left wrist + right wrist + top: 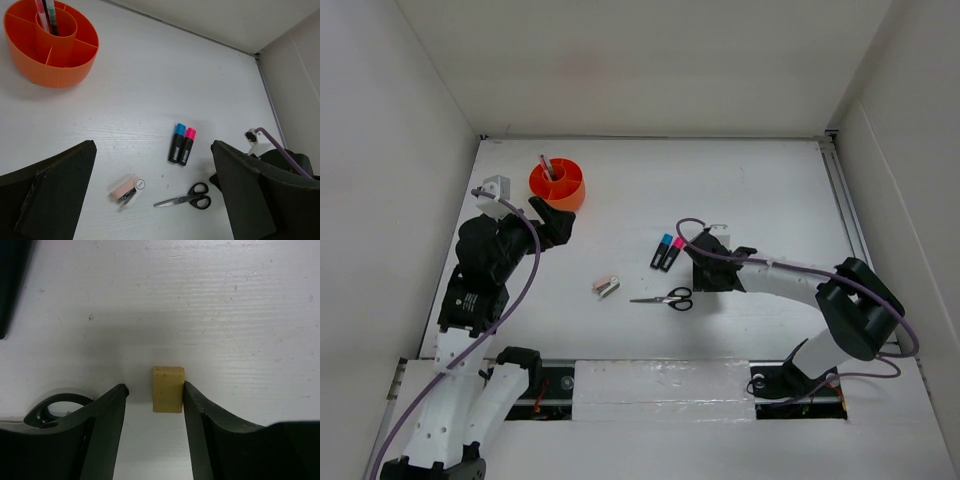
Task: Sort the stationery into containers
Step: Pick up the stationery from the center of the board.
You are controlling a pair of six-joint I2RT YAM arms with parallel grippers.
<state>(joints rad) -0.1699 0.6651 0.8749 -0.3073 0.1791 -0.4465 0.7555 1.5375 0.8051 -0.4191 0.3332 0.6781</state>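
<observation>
Gap showed between the small tan block eraser (168,389) and one finger of the half-open right gripper (156,387); the other finger touched it. The left gripper (153,145) gaped wide, empty.

Wide bare table (750,190) between tub (557,184) and highlighters (667,252) and along the far edge. Tight by eraser (168,389) (scissors (666,298) loop just beside). Narrow between scissors and stapler (607,287).

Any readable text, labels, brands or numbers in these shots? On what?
No text is legible in any view.
Round mark on the small beige-silver stapler: too small to read.
Barrels of the blue-capped black highlighter and pink-capped black highlighter: white print, too small to read.
Visible face of the tan rectangular eraser: blank.
</observation>
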